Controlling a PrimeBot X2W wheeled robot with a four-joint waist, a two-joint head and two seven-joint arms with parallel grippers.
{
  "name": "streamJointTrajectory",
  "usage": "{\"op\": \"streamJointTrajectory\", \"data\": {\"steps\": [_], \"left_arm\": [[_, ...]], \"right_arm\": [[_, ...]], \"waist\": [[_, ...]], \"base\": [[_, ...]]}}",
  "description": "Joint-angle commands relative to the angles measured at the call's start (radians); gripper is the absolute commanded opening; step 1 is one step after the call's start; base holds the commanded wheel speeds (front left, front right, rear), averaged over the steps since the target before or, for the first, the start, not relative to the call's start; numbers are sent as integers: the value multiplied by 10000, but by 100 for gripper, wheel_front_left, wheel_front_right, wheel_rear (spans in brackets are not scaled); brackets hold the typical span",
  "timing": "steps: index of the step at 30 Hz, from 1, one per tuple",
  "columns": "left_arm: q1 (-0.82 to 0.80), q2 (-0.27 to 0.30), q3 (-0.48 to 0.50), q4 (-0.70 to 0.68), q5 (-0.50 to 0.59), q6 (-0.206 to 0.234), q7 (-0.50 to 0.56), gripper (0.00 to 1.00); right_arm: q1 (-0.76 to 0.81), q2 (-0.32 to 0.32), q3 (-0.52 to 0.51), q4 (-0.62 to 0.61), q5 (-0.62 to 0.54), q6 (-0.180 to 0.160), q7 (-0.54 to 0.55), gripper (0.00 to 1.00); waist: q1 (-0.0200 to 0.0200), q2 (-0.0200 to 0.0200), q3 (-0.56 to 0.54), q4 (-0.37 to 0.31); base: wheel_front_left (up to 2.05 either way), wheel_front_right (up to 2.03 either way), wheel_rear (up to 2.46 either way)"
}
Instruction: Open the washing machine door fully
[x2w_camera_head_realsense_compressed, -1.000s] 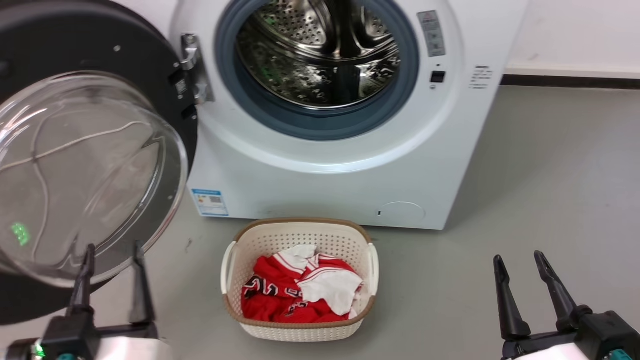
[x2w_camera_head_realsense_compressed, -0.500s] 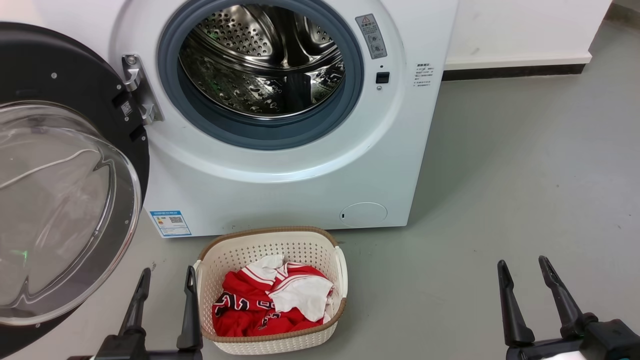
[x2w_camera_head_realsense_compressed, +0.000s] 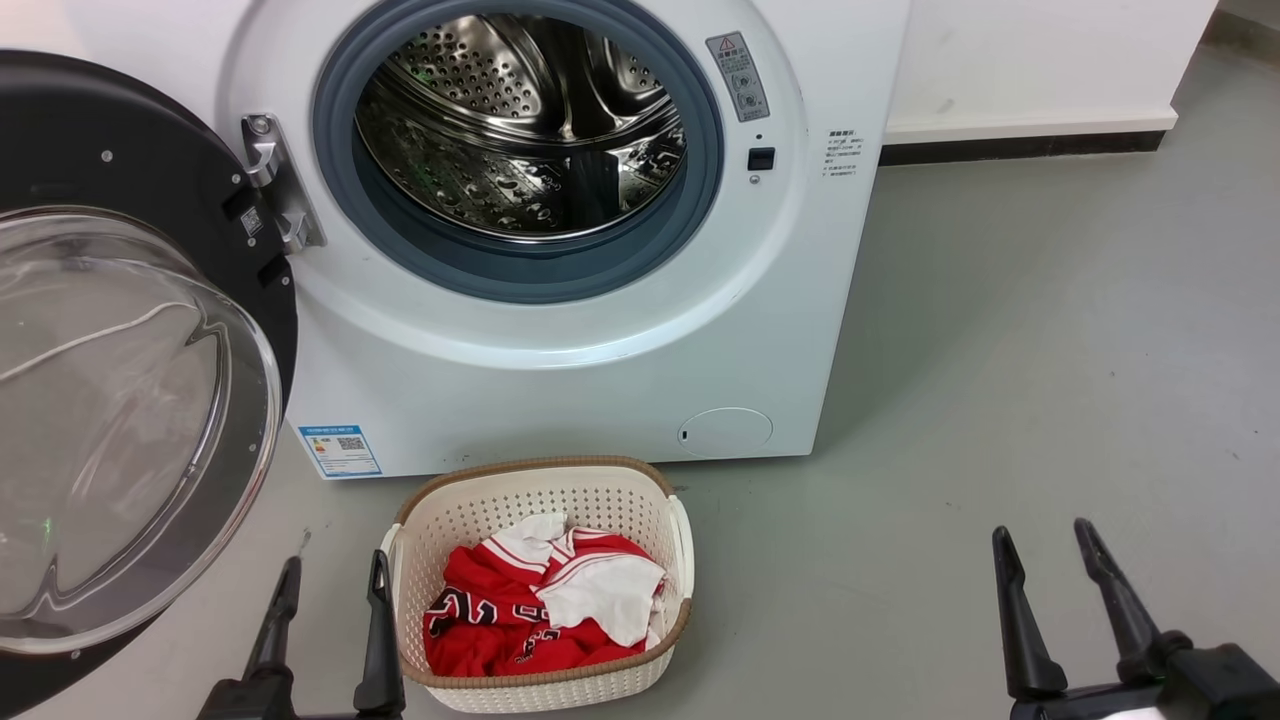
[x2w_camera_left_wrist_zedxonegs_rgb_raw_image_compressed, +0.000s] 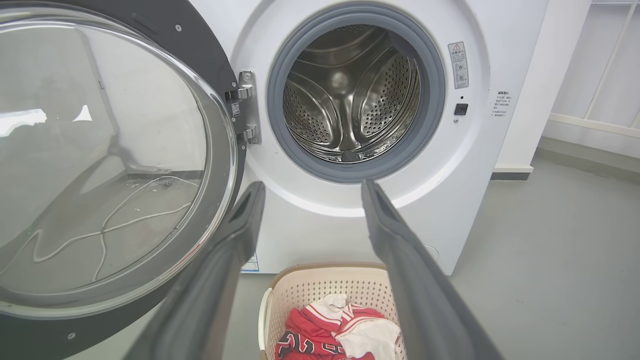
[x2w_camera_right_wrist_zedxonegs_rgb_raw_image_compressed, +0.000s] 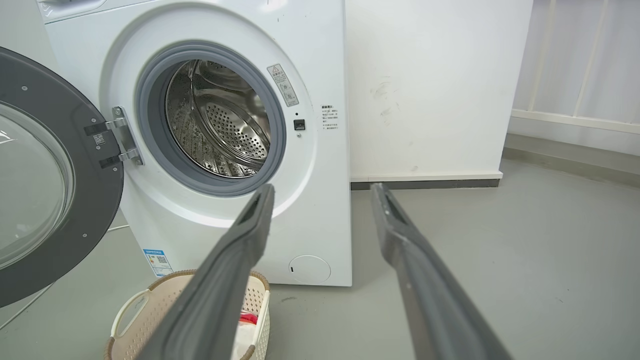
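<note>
One washer (x2w_camera_head_realsense_compressed: 560, 390) with one door (x2w_camera_head_realsense_compressed: 100, 130), one hinge (x2w_camera_head_realsense_compressed: 275, 195), one drum (x2w_camera_head_realsense_compressed: 520, 120), one gasket (x2w_camera_head_realsense_compressed: 335, 150), one warning sticker (x2w_camera_head_realsense_compressed: 738, 76), one blue label (x2w_camera_head_realsense_compressed: 340, 451) and one round cap (x2w_camera_head_realsense_compressed: 725, 432). One basket (x2w_camera_head_realsense_compressed: 500, 505) of red-and-white clothes (x2w_camera_head_realsense_compressed: 480, 620) — how many pieces cannot be told. Two grippers — left gripper (x2w_camera_head_realsense_compressed: 335, 567), right gripper (x2w_camera_head_realsense_compressed: 1040, 528) — each with two fingers (x2w_camera_head_realsense_compressed: 380, 640).

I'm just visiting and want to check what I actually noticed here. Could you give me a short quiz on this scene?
1. True or false: the washing machine door is shut over the drum.
2. What lies in the basket? A) red and white clothing B) blue towels C) nothing
3. Fill in: the left fingers and the right fingers both hold ___.
Key: 1 false, it stands swung open; 2 A; 3 nothing.
</note>
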Motion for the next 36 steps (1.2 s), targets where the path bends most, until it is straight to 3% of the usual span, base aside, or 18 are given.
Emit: {"op": "streamJointTrajectory", "data": {"steps": [1,6,20,36], "left_arm": [[1,-2,-2,54,0,-6,-2,0],[13,-19,-10,435,-73,-14,11,0],[-583,50,81,908,-3166,-283,698,0],[-1075,93,184,1283,-5734,-505,1293,0]], "right_arm": [[1,0,4,48,0,0,0,0],[93,-1,31,382,78,0,26,0],[-499,-189,30,867,3254,-1,570,0],[-992,-295,-37,1289,5852,-1,1078,0]], "waist": [[0,0,0,2],[0,0,2,3],[0,0,39,29],[0,0,77,55]], "base": [[0,0,0],[0,0,0],[0,0,0],[0,0,0]]}}
